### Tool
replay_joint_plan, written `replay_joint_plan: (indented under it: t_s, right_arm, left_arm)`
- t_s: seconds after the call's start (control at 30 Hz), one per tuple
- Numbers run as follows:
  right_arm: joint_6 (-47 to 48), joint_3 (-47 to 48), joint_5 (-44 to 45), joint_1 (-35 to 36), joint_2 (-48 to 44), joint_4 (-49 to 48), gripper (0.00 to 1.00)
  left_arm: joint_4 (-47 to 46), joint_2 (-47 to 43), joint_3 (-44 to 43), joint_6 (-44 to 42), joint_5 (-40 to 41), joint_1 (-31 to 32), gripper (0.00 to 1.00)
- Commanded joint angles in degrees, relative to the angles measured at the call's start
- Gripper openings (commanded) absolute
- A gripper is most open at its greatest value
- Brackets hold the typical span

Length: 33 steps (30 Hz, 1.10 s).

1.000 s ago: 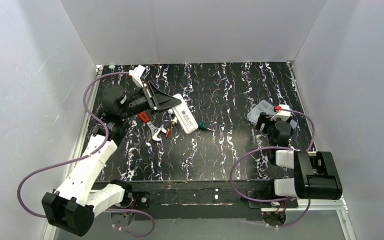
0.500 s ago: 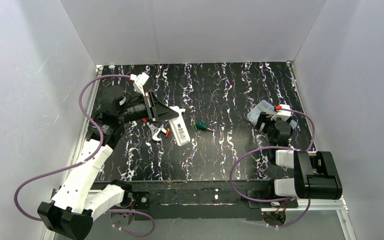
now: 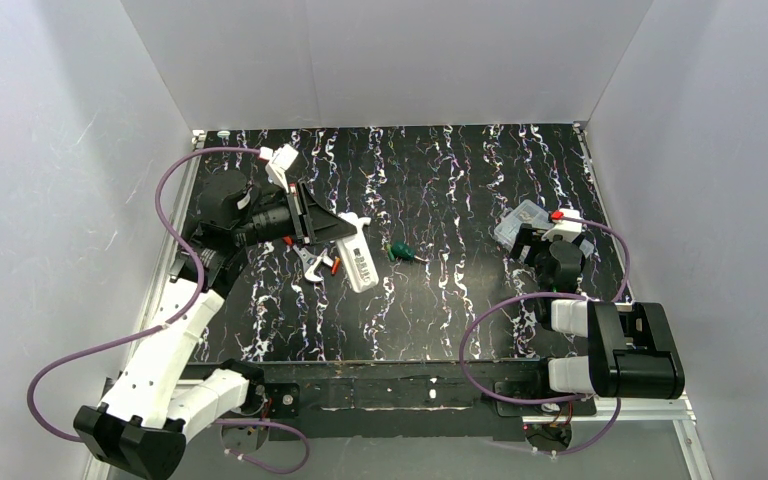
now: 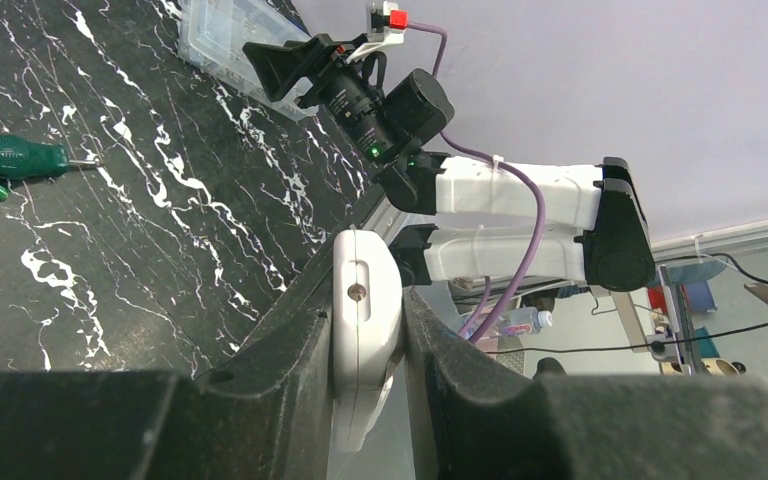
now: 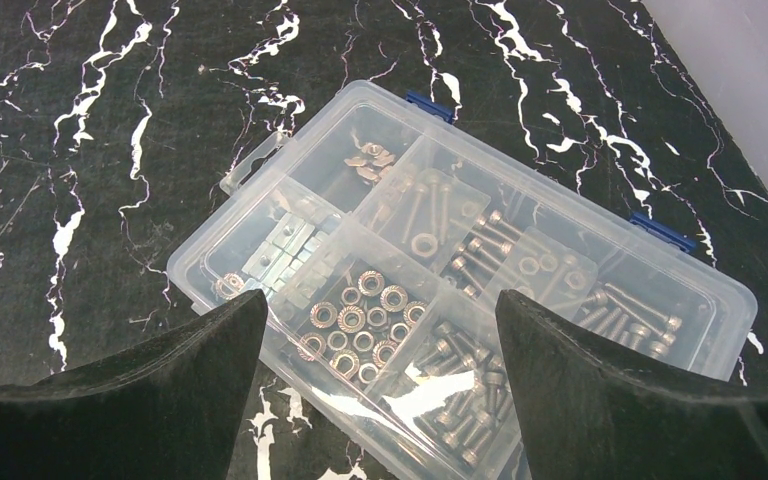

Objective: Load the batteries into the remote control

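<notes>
White plastic remote control [image 4: 365,335] is pinched edge-on in the clenched left gripper [image 3: 332,232], over the left-centre part of the black marbled table [image 3: 460,320]; can't tell whether its free end touches the surface. Step in hand, as I read it: turning the remote so the battery bay faces up. Next move prob. calls for laying it down bay-up, then picking a battery [image 3: 336,266], which lies just beside the remote w/ a small metal tool [image 3: 310,262]. Right gripper [image 5: 380,300] hangs spread wide over the clear parts box [image 5: 185,268], holding nothing, well apart from the work. Green screwdriver [image 3: 400,251] lies near the remote. Hard to make out: whether the bay cover is off, which face shows, and how many batteries there are, since only one red-orange speck and one green cylinder are clear. Left wrist view cuts off the remote's lower end.
</notes>
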<state>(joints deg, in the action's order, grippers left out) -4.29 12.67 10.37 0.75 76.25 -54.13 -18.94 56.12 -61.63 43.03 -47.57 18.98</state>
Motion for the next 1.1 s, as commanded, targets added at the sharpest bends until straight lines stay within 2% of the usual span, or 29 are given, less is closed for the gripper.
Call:
replay_joint_plan:
  t_s: [0.0,1.07]
  right_arm:
    - [-0.1,1.93,1.05,-0.23,-0.39,-2.47,0.93]
    - [-0.16,1.98,1.03,-0.23,-0.45,-2.46,0.95]
  left_arm:
    - [-1.89,-1.51,-1.24,-0.82,-2.61,0.42,0.0]
    - [-1.71,-1.78,0.16,-0.08,-0.04,0.47,0.0]
